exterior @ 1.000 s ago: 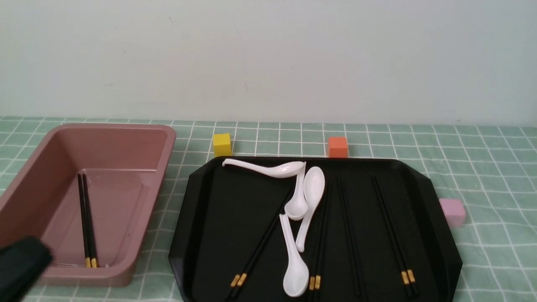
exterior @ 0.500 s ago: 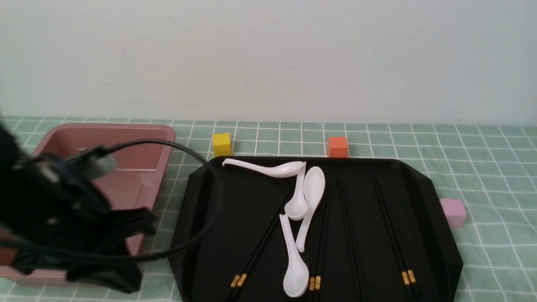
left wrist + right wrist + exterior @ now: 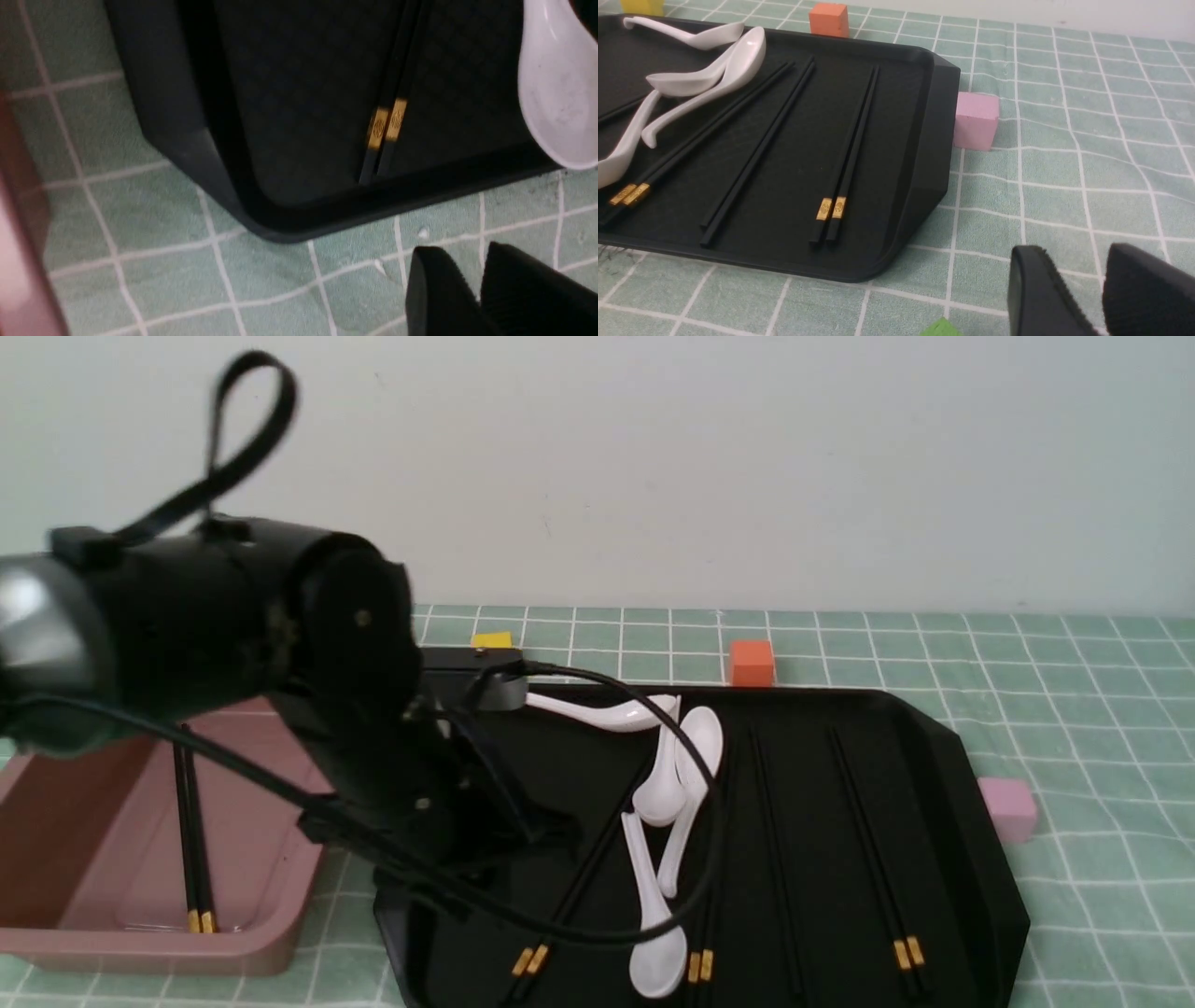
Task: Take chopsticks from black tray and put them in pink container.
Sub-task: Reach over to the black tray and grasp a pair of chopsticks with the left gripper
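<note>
One pair of chopsticks (image 3: 187, 821) lies in the container (image 3: 140, 947), others on the tray (image 3: 980, 896). Left end effector (image 3: 476, 270), by the tray's corner, and right end effector (image 3: 1083, 270) both seem partly open, empty.

container (image 3: 56, 821) left of tray (image 3: 822, 821), chopsticks (image 3: 878, 859) and spoons (image 3: 700, 747) on tray; one pair (image 3: 190, 840) in container
</note>
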You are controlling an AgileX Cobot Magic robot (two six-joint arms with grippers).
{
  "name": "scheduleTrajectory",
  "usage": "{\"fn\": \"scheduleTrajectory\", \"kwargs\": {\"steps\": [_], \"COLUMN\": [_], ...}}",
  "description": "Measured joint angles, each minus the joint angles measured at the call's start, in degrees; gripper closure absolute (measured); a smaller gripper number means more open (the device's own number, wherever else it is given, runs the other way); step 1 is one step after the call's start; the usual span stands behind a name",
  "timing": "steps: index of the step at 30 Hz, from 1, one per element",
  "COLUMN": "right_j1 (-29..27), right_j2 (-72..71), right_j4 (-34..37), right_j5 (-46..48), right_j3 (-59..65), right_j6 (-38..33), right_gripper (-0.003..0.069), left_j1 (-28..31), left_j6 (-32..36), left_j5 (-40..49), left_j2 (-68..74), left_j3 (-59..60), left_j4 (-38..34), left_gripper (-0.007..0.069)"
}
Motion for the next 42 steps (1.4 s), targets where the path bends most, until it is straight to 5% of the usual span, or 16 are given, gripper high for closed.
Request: {"fn": "scheduleTrajectory", "kwargs": {"steps": [6, 12, 37, 42], "right_j1": [0.0, 0.0, 0.0, 0.0], "right_j2": [0.0, 0.0, 0.0, 0.0], "right_j4": [0.0, 0.0, 0.0, 0.0], "right_j5": [0.0, 0.0, 0.0, 0.0], "right_j3": [0.0, 0.0, 0.0, 0.0], "right_j6": [0.0, 0.0, 0.0, 0.0], "right_gripper": [0.0419, 0.0419, 0.0419, 0.0419], "left_j1": [-0.3, -0.3, -3.8, -3.8], "left_j6": [0.6, 4.0, 10.3, 10.2], "left_j5": [-4.2, -5.2, -5.4, -5.3], "left_j2": [6.4, 12.5, 21.2, 21.2], "left_j3": [-2.1, -6.1, -10.2, -10.2], "left_j4": [2.1, 2.6, 9.4, 9.0], "left_gripper": [0.0272, 0.0251, 0.0252, 0.0361]}}
